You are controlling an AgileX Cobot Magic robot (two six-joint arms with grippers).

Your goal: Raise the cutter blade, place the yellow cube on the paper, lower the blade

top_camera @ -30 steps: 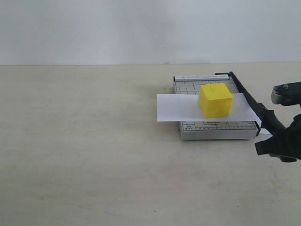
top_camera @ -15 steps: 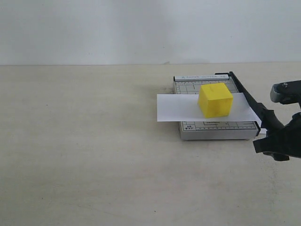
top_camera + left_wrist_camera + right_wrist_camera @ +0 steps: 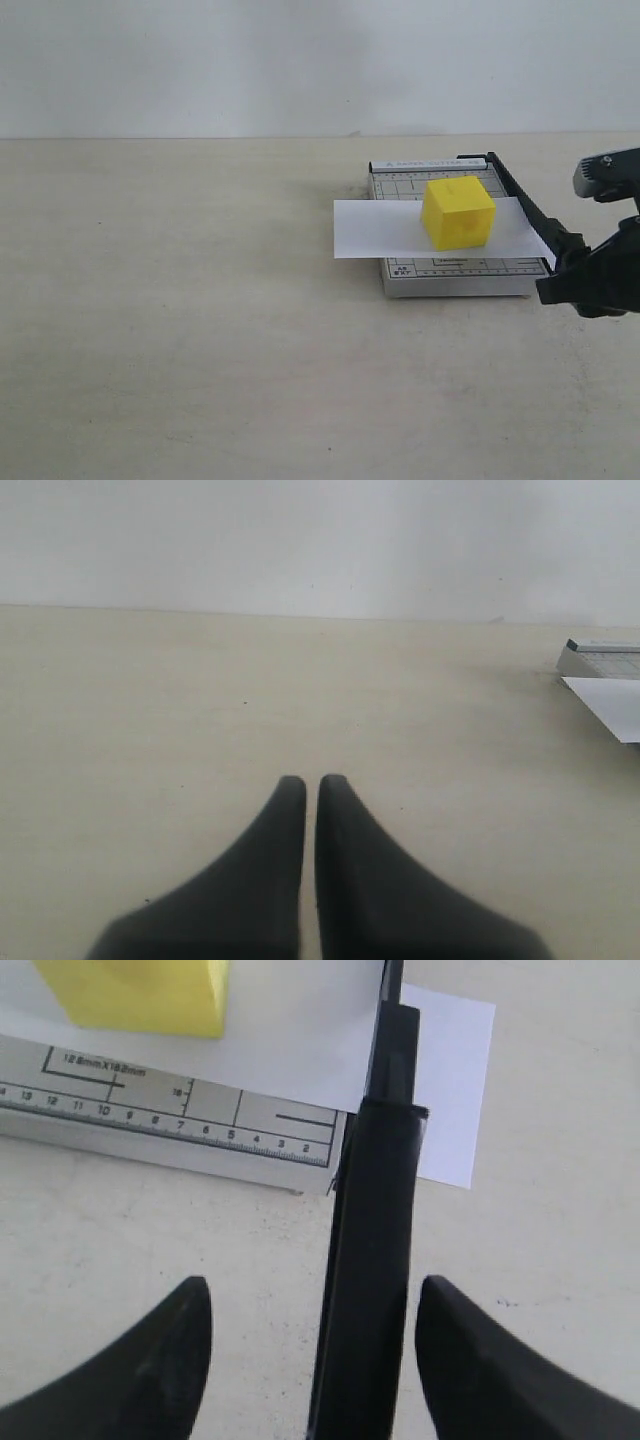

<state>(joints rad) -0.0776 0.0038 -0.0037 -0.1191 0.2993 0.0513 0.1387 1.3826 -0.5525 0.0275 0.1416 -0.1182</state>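
The yellow cube (image 3: 458,212) (image 3: 140,995) rests on the white paper (image 3: 375,228) (image 3: 300,1030), which lies across the grey trimmer base (image 3: 455,275) (image 3: 150,1110). The cutter blade (image 3: 525,210) (image 3: 375,1240) lies down along the base's right edge, over the paper. My right gripper (image 3: 585,285) (image 3: 315,1285) is open and straddles the blade's thick handle, with a gap on both sides. My left gripper (image 3: 312,780) is shut on nothing, low over bare table, and does not show in the exterior view.
The beige table (image 3: 200,330) ends at a white wall behind. In the left wrist view, a corner of the trimmer (image 3: 600,658) and the paper's end (image 3: 610,705) show far off to one side.
My right gripper has shifted a little towards the trimmer along the blade handle. The cube, paper and blade have stayed put.
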